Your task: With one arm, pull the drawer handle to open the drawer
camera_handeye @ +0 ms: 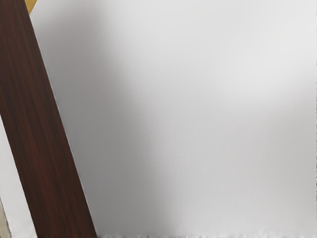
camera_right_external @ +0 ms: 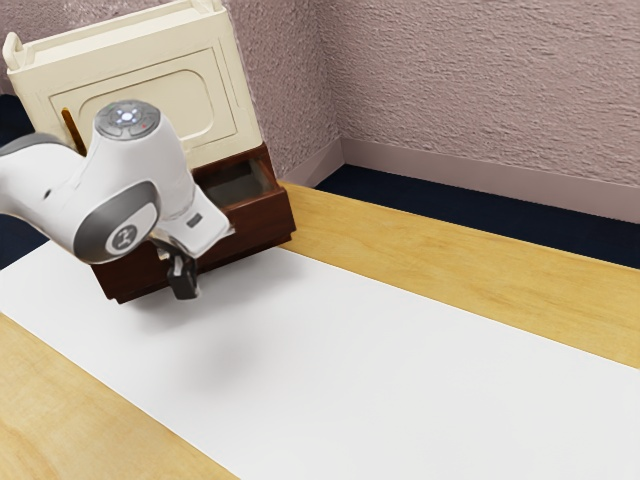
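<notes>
My gripper [camera_right_external: 184, 284] is low at the front side of the dark brown wooden drawer [camera_right_external: 268, 218] in the exterior view, just above the white sheet. The drawer stands out from the cream-coloured body behind it, and part of its grey inside shows. The arm's hand covers the middle of the drawer front, and no handle can be made out. In the wrist view a long dark wood edge [camera_handeye: 42, 134] of the drawer runs beside the white surface under my hand.
A cream panelled cabinet [camera_right_external: 215, 85] rises behind the drawer. The white sheet [camera_right_external: 350, 350] lies across the wooden table [camera_right_external: 450, 248]. Pinkish textured walls [camera_right_external: 480, 90] stand behind, and a thin orange-brown bar [camera_right_external: 71, 126] leans by the cabinet.
</notes>
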